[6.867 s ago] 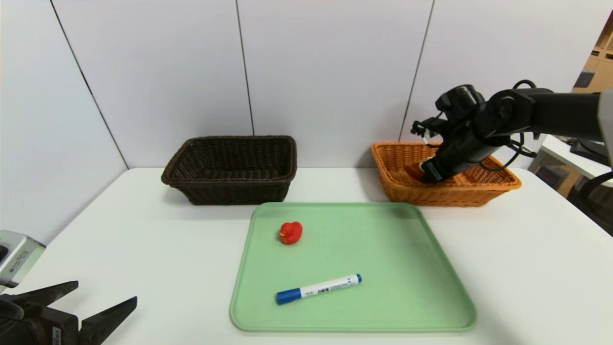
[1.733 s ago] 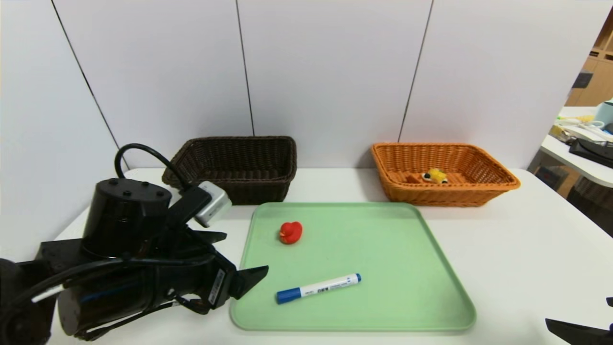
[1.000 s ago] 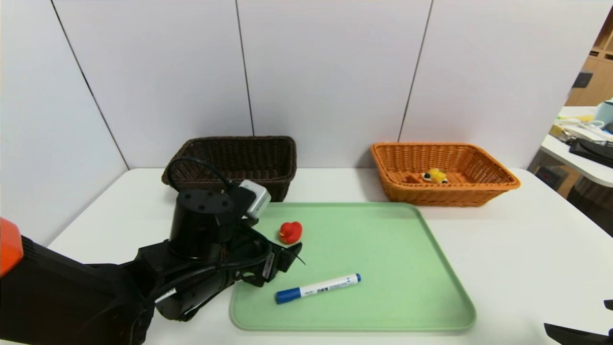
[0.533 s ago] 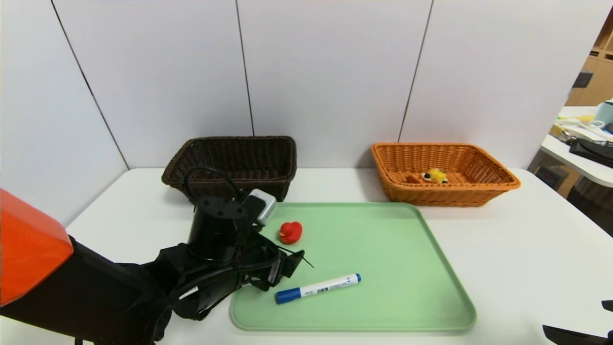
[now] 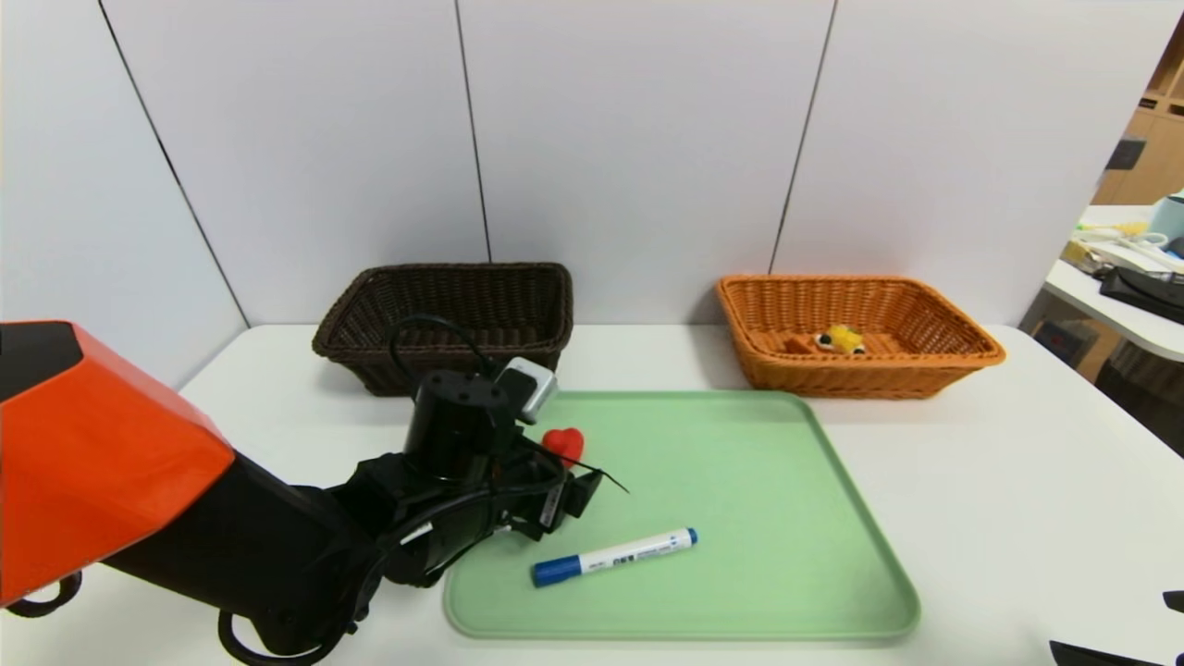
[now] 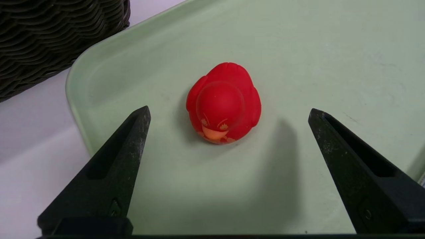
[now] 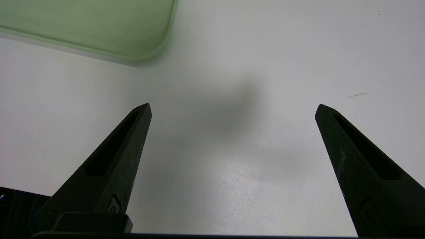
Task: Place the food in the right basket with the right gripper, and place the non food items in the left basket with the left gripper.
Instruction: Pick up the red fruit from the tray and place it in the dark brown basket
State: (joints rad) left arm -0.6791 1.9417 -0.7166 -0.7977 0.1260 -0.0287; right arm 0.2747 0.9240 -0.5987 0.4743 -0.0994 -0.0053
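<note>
A red rubber duck (image 6: 223,103) stands on the green tray (image 5: 740,462), partly hidden behind my left arm in the head view (image 5: 564,442). My left gripper (image 6: 229,113) hangs open just short of the duck, a finger to either side, touching nothing. The white marker with blue cap (image 5: 613,557) lies nearer on the tray. The food, a waffle wedge (image 5: 840,340), lies in the orange right basket (image 5: 860,375). The dark brown left basket (image 5: 444,324) stands behind my left arm. My right gripper (image 7: 232,109) is open over bare table near the tray's corner.
White wall panels close off the back of the white table (image 5: 1017,481). The dark basket's woven wall (image 6: 49,39) rises close beside the tray's corner (image 6: 76,86). A side desk with clutter (image 5: 1128,287) stands off to the right.
My left arm has reached forward and right over the tray's left edge, bringing its open gripper up to the duck. Duck and marker have stayed put; the right arm has left the orange basket and opened its gripper.
</note>
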